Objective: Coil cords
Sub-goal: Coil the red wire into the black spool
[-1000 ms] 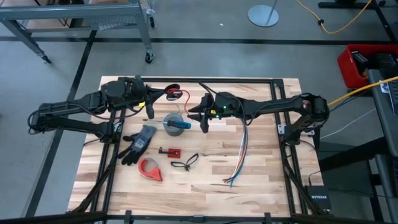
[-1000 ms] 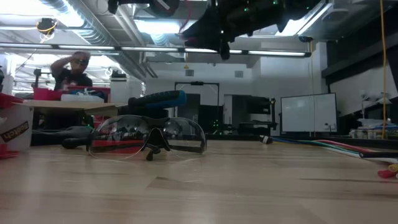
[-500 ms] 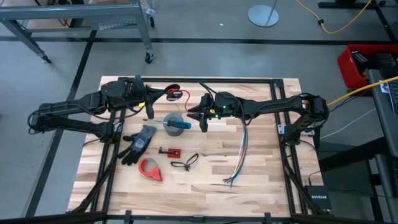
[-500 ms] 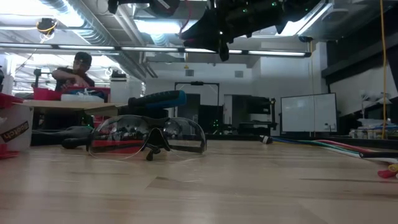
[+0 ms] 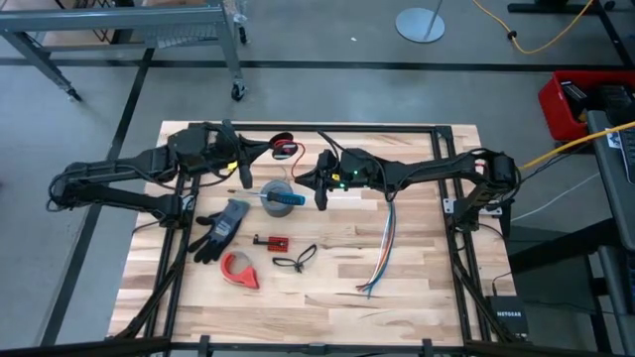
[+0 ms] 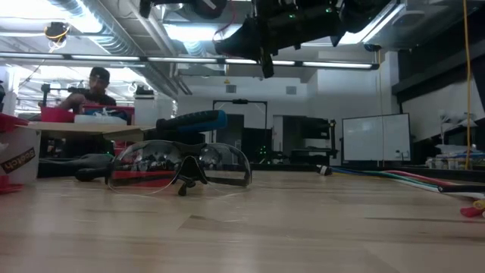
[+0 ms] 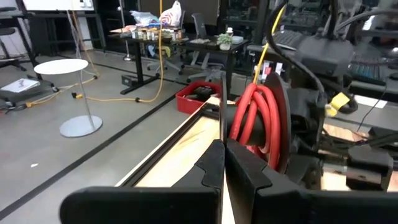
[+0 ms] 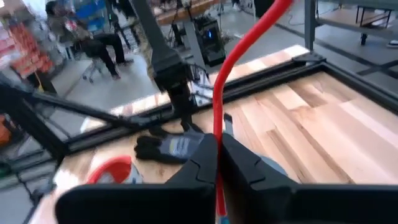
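The red cord's small round coil (image 5: 284, 146) (image 7: 255, 121) hangs above the far middle of the table, between my two arms. My left gripper (image 7: 222, 146) (image 5: 260, 152) comes from the table's left, shut, with its tips right beside the coil. My right gripper (image 8: 216, 152) (image 5: 320, 190) comes from the right and is shut on a loose red strand (image 8: 233, 56) that runs off toward the coil. In the low view both grippers sit high over the table (image 6: 265, 61). My left gripper has a thin black piece (image 7: 222, 106) standing up from between its shut fingertips, close beside the red coil. Whether this is the cord's black part I cannot tell. The coil is lifted clear of the table. My right gripper pinches the red strand (image 8: 216, 134) between its two fingers, a single strand. The strand runs out past the fingertips in a smooth line, clear of the table.
Below the grippers a blue-handled tool lies on a grey tape roll (image 5: 281, 195). Nearer lie a dark glove (image 5: 223, 226), a red tape dispenser (image 5: 238, 270) and a multicoloured wire bundle (image 5: 382, 248). Safety glasses (image 6: 178, 167) lie on the table. A person (image 6: 95, 83) is far behind.
My right gripper has shut on the red strand and moved slightly toward the left arm. The coil has stayed lifted between the two grippers.
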Tool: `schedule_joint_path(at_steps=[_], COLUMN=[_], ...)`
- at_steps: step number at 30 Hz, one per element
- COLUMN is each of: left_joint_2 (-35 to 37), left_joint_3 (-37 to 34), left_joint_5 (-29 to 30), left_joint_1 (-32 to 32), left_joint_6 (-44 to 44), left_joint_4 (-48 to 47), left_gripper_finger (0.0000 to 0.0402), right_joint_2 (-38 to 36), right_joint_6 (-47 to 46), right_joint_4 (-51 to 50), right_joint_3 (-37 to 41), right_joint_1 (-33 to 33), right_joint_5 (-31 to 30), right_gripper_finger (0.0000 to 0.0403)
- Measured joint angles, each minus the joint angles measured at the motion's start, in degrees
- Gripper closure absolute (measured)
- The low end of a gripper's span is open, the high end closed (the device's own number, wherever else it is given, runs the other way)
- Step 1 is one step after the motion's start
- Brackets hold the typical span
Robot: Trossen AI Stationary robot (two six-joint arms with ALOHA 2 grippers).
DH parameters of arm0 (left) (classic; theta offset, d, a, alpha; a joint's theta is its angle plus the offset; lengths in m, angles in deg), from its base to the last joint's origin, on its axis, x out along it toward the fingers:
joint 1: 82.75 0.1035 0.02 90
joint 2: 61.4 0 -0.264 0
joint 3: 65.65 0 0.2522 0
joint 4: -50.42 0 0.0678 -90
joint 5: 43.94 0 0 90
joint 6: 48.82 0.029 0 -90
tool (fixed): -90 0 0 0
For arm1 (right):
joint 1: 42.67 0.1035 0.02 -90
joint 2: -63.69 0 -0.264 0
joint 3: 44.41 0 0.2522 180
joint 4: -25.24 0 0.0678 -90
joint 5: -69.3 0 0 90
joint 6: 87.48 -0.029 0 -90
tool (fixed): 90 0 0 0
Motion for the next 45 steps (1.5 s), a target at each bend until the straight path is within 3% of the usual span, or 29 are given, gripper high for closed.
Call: schedule_joint_path(at_steps=[10,20,32,45], left_joint_2=[-5.8,-11.6,-17.2,-13.1], left_joint_3=[0.0,0.0,0.0,0.0], left_joint_5=[0.0,0.6,3.9,5.9], left_joint_1=[-0.1,-1.6,-2.2,-4.0], left_joint_6=[-2.5,-5.9,-3.2,0.2], left_joint_4=[7.5,11.0,14.7,13.8], left_gripper_finger=[0.0401,0.0401,0.0401,0.0401], right_joint_2=[3.0,3.2,3.1,3.1], right_joint_6=[-3.1,-3.4,-5.9,-5.8], right_joint_4=[5.7,9.3,13.5,9.1], right_joint_3=[0.0,0.0,0.1,0.0], right_joint_1=[1.7,1.7,1.6,0.4], right_joint_5=[-2.8,-11.3,-10.3,-9.5], right_gripper_finger=[0.0398,0.04,0.0401,0.0402])
